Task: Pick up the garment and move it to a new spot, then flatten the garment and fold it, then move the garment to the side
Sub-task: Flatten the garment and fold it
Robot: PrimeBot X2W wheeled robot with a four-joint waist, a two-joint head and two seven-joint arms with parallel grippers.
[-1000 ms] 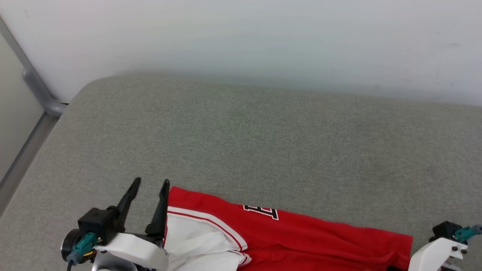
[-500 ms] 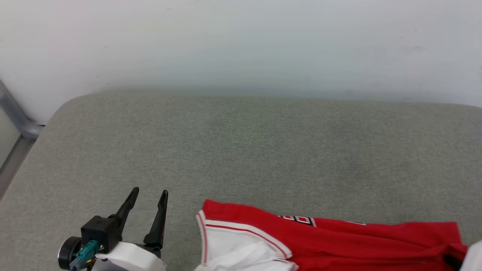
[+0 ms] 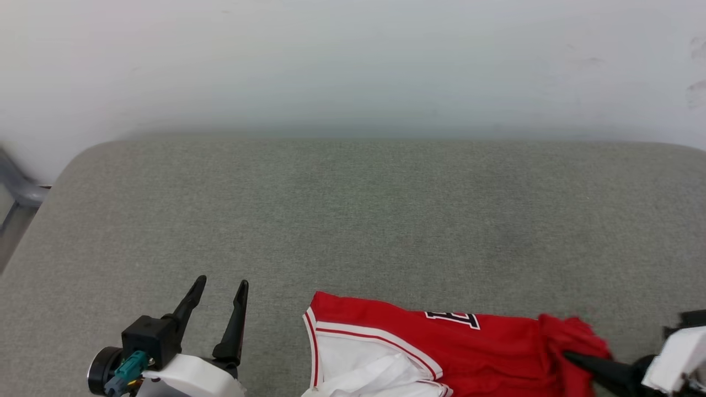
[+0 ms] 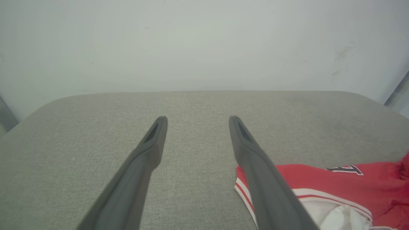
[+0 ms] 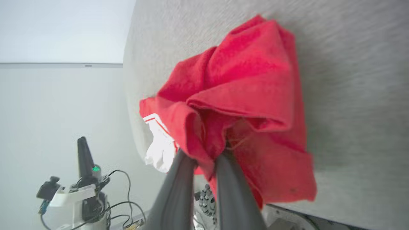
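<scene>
Our left fingers (image 4: 143, 159) are spread wide apart and hold nothing. They hang over the bare grey table (image 3: 353, 220), near the shirt (image 3: 441, 342) but not touching it. Our right fingers (image 5: 179, 185) are pinched tight on the red cloth at the right end of the shirt. The cloth puffs up in a crumpled lump around their tips.

The shirt lies at the near edge of the table, toward the right side. Its white sleeve (image 3: 358, 364), with red and white stripes, is on the side near our left fingers. A bit of black print (image 3: 452, 318) shows on the red part.

Half a second ago the right end of the shirt was flat and smooth. Now it is bunched up where our right fingers pinch it. A few seconds ago our left fingers were right up against the sleeve edge. Now there is a strip of bare table between them and the shirt. Our head camera has turned too.

We count one shirt, one white sleeve, one table, and two fingers on each arm, four in all.
</scene>
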